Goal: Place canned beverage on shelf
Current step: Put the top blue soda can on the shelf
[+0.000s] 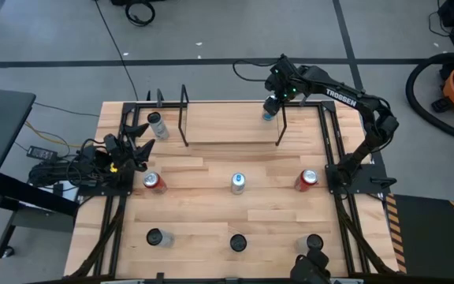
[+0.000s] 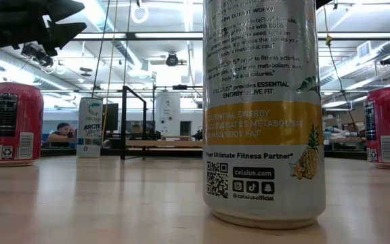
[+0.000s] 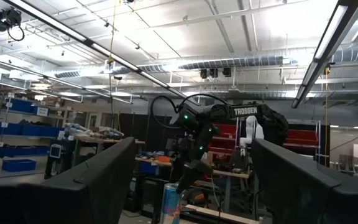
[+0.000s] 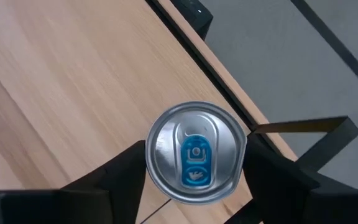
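Note:
The shelf (image 1: 227,124), a light wood board between thin black rod frames, stands at the table's far middle. Over its right end is my right gripper (image 1: 270,106), shut on a silver can with a blue tab (image 4: 196,152). The high view shows only the can's lower side, below the fingers. My left gripper (image 1: 136,146) rests at the table's left edge, open, with nothing between its fingers (image 3: 73,193). From there the left wrist view sees the right arm and the can (image 3: 171,202) far off. My right gripper pinches the can just under its top rim (image 4: 153,163), one finger (image 4: 123,174) on each of two opposite sides. The fingers come from above, slanting down. The can stands upright over the shelf's right end. Its base is hidden, so whether it rests on the board cannot be told.
A pale can (image 1: 158,126) sits left of the shelf. Two red cans (image 1: 154,181) (image 1: 308,180) and a silver one (image 1: 237,183) stand in a middle row. Three dark-topped cans (image 1: 237,243) stand along the near edge. Black rails (image 1: 333,150) run down both table sides.

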Robot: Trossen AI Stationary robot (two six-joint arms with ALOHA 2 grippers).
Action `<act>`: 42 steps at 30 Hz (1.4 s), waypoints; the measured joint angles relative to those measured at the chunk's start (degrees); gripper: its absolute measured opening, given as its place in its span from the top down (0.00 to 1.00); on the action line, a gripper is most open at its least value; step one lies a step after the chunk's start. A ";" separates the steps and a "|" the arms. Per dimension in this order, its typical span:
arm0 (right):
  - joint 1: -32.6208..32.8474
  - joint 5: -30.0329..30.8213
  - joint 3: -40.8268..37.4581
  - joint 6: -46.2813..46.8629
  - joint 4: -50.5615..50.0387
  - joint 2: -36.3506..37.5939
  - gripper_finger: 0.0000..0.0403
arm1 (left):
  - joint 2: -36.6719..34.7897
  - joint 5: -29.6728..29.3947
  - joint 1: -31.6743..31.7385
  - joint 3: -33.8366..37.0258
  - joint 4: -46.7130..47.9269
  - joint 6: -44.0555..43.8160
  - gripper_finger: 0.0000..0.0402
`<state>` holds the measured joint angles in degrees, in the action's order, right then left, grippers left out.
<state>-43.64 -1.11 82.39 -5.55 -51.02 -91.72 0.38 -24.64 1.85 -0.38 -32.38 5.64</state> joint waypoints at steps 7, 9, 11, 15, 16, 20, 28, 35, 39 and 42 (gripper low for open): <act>-1.07 -3.66 0.00 -6.40 0.45 -0.02 0.42 | 0.00 0.00 0.01 0.00 0.00 -0.01 0.20; -1.18 -4.43 0.00 -9.07 0.48 -0.02 0.42 | 0.01 -0.01 0.01 0.01 0.00 0.01 0.20; -1.18 -4.80 0.00 -11.62 0.75 -0.04 0.41 | 0.00 0.00 0.02 0.00 0.00 0.01 0.20; -1.18 -5.17 0.00 -15.23 2.46 -0.13 0.41 | -0.01 -0.01 0.01 0.00 0.00 0.13 0.20; -1.18 -5.19 0.00 -16.21 2.68 -0.13 0.41 | 0.00 -0.01 0.00 0.01 0.00 0.16 0.20; -1.22 -7.21 0.00 -18.17 2.08 -0.13 0.41 | 0.01 0.00 0.02 0.02 0.00 0.14 0.20; -1.34 -9.50 0.00 -18.66 1.68 -0.13 0.41 | 0.01 0.00 0.00 0.02 0.00 0.14 0.20; -2.77 -9.84 0.06 -18.64 2.70 -1.04 0.41 | 0.00 0.00 0.00 0.00 0.00 0.01 0.20; -3.05 -11.00 0.43 -18.67 3.31 -2.37 0.41 | -0.01 -0.01 0.00 0.00 0.00 0.01 0.20; -3.05 -10.99 0.42 -18.68 3.39 -2.46 0.40 | 0.01 0.00 0.02 0.00 0.00 0.01 0.20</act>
<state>-46.70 -12.10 82.81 -24.23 -47.63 -94.19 0.38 -24.64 1.87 -0.38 -32.38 5.65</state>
